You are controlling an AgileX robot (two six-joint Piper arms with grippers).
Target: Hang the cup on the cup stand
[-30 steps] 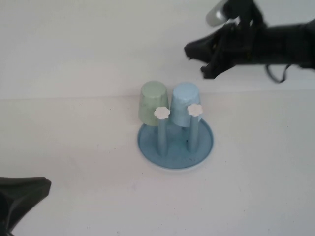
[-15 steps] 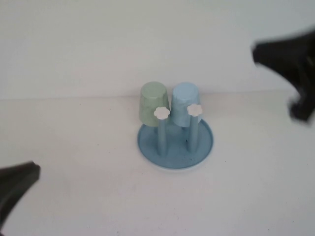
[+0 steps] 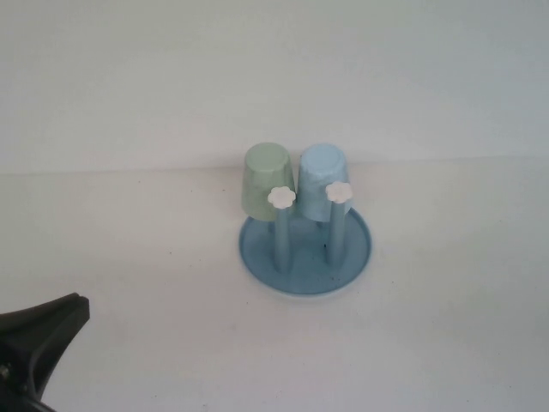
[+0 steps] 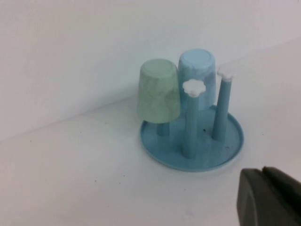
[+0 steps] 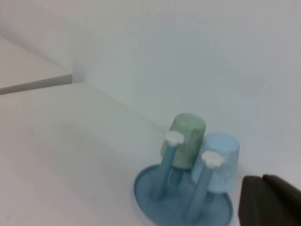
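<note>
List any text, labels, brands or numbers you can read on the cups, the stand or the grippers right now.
None: no readable text, label, brand or number shows in any view.
The cup, the pale green cup and the cup stand: plain.
Left gripper, low at the near left, shut: plain black.
Right gripper, out of the high view, shut: plain black.

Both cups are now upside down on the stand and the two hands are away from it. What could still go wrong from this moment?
1. The cup and the green cup stand side by side, very near, on the cup stand; a bump to one may knock off the other.
2. The left hand, shut, sits low near the stand; a forward move could push the base.
3. The right hand, shut, is out of the high view, so its return path is uncertain.
</note>
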